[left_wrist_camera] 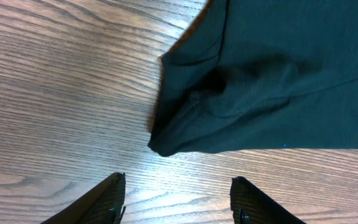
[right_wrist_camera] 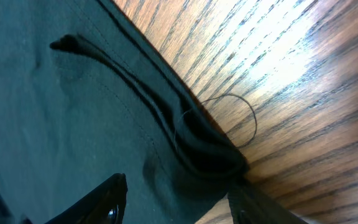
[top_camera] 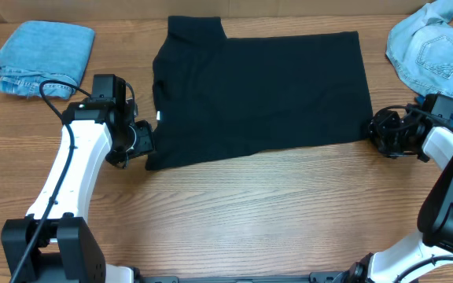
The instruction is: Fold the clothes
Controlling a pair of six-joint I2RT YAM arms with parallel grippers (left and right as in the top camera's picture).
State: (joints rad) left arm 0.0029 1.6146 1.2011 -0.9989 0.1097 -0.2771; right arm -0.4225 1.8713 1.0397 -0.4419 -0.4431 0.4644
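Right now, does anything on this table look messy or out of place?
A loose thread curls off a corner of the black T-shirt onto the table. The denim heap at the right edge lies crumpled, unlike the folded denim at the left.

Black T-shirt (left_wrist_camera: 272, 81) corner on wood counter (left_wrist_camera: 61, 93)
Cloth fills 1 to 3 o'clock; left hand (left_wrist_camera: 178, 182) at 6 o'clock, fingers (left_wrist_camera: 107, 202) apart, clear of it.
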